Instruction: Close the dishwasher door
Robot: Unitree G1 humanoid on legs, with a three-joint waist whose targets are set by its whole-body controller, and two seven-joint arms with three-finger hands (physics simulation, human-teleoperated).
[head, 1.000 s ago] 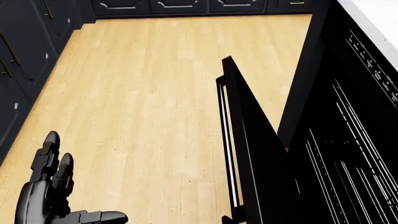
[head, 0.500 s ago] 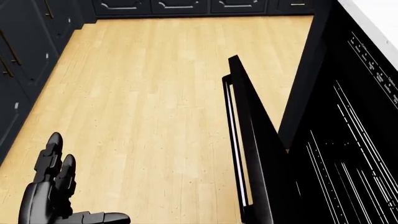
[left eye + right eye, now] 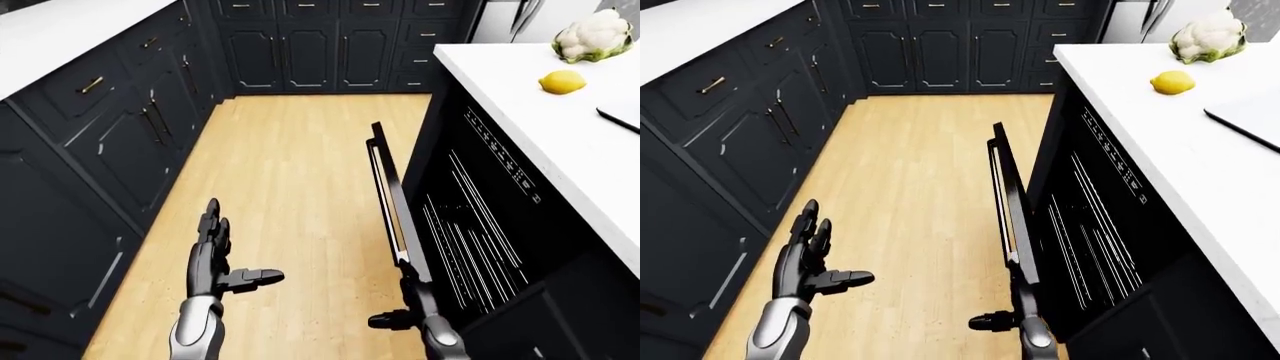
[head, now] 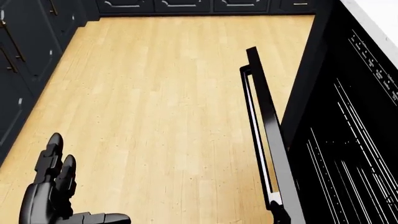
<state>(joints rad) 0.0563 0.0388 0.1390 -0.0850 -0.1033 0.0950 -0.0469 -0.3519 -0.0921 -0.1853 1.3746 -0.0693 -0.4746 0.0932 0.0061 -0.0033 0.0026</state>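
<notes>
The black dishwasher door (image 3: 392, 196) stands nearly upright, a narrow gap away from the dishwasher's open front (image 3: 470, 232), where white rack wires show. Its long handle bar (image 4: 256, 135) faces the floor side. My right hand (image 3: 404, 309) is at the bottom of the left-eye view, open, its fingers laid up against the door's outer face near the handle's lower end and its thumb sticking out to the left. My left hand (image 3: 222, 255) is open and empty over the wooden floor, left of the door and well apart from it.
A white counter (image 3: 570, 142) runs over the dishwasher on the right, with a lemon (image 3: 562, 81), a cauliflower (image 3: 597, 34) and a dark board (image 3: 622, 116). Dark cabinets (image 3: 110, 142) line the left and the top of the view. The wooden floor (image 3: 290, 172) lies between.
The door has swung to the right toward the dishwasher and stands more upright, with a narrower gap. My left hand has barely moved.
</notes>
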